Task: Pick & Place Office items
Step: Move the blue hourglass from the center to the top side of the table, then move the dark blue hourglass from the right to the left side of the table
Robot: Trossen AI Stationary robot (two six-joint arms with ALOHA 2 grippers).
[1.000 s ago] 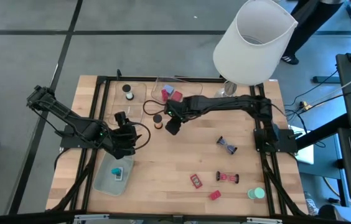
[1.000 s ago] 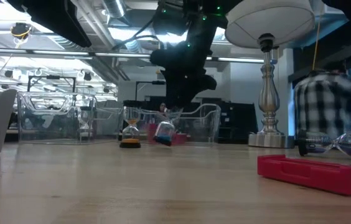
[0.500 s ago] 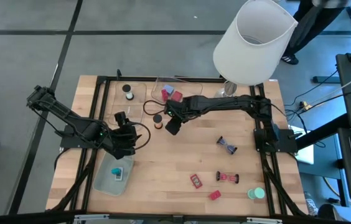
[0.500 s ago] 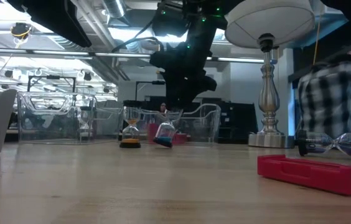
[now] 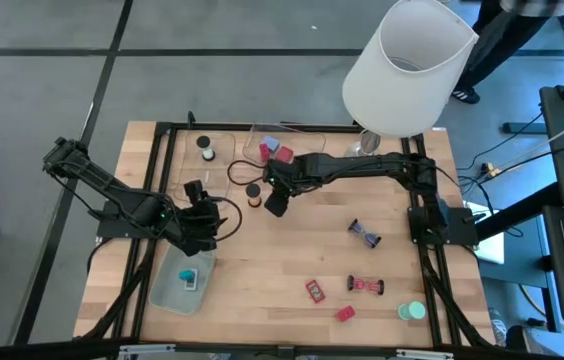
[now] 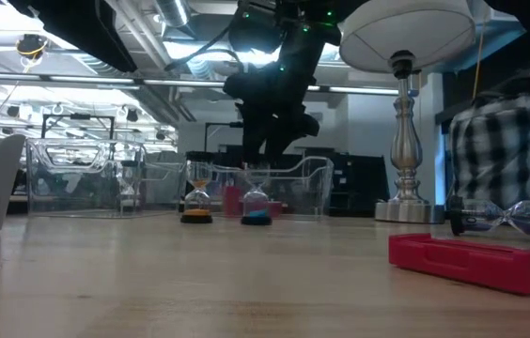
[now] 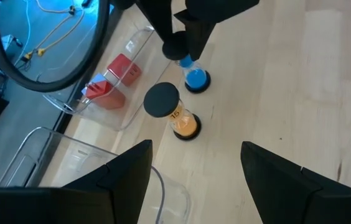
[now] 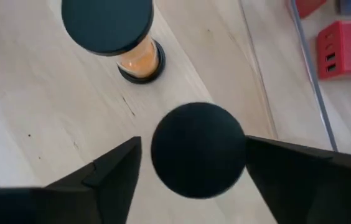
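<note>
blue hourglass [image 6: 257, 201] now upright beside orange hourglass [image 6: 196, 201], right fingers [image 8: 285, 175] flanking.

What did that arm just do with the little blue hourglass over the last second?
The right gripper tipped the small blue-sand hourglass from tilted to upright on the wooden table, beside the orange-sand hourglass. Its fingers flank the black cap, grip unclear. The left gripper stayed put.

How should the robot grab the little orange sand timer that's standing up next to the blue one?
The orange sand timer stands upright on the table, black cap on top. Probably best to come straight down from above and close the fingers on its narrow glass middle, below the cap. The blue sand timer stands close beside it under the right gripper, so the fingers should go on the free sides.
</note>
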